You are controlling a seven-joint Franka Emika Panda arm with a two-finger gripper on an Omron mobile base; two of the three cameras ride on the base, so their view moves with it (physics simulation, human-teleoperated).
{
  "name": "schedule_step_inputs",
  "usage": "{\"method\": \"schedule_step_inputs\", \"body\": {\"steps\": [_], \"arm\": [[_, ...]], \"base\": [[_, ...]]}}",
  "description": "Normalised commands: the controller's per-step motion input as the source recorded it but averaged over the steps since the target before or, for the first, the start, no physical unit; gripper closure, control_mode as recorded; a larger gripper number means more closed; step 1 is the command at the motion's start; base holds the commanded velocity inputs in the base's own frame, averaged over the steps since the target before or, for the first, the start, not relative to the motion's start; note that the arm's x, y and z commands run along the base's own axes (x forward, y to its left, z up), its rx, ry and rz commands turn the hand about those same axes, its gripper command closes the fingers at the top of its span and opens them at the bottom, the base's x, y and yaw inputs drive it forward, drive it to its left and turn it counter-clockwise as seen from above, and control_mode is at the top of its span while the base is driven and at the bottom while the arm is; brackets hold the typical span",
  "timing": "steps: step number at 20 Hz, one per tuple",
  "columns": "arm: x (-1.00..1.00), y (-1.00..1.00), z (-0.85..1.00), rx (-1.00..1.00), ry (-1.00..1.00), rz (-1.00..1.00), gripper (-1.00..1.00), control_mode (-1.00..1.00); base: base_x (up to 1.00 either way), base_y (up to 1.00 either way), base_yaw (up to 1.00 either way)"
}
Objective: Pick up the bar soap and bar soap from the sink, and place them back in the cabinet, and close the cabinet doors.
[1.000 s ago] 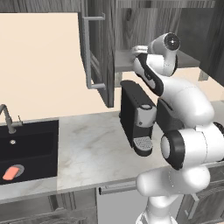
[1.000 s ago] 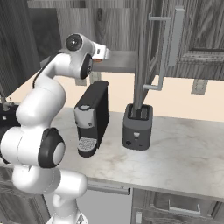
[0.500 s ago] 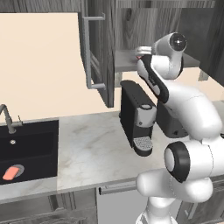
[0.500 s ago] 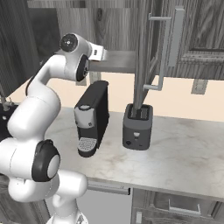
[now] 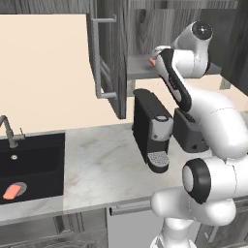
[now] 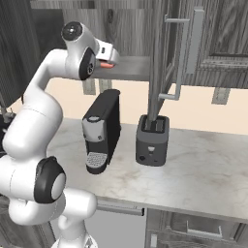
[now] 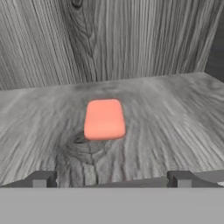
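- Arm's upper links drew back from the cabinet since 1.0 s ago.
- Pincer now wide apart, backed off the bar soap.
- Soap now lies free on the shelf.

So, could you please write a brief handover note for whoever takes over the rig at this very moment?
Gripper: open, at the cabinet shelf, holding nothing.
First bar soap: lying on the shelf ahead of the fingertips, released.
Second bar soap: in the sink, near its front left.
Cabinet doors: open.
Done: one soap shelved.
Left: fetch the second soap, shelve it, close both doors.
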Motion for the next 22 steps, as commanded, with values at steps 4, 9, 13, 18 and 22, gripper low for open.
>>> {"method": "schedule_step_inputs", "body": {"steps": [4, 9, 13, 18, 22], "arm": [[-0.32, 0.0, 0.09, 0.0, 0.18, 0.0, -1.0, -1.0], [-0.42, 0.0, 0.0, 0.0, 0.13, 0.0, -1.0, -1.0], [-0.51, 0.0, 0.0, 0.0, 0.12, 0.0, -1.0, -1.0], [-0.53, 0.02, -0.1, 0.0, 0.08, 0.0, -1.0, -1.0], [-0.55, 0.0, -0.27, 0.0, 0.04, 0.0, -1.0, -1.0]], "base": [[0.0, 0.0, 0.0], [0.0, 0.0, 0.0], [0.0, 0.0, 0.0], [0.0, 0.0, 0.0], [0.0, 0.0, 0.0]]}}
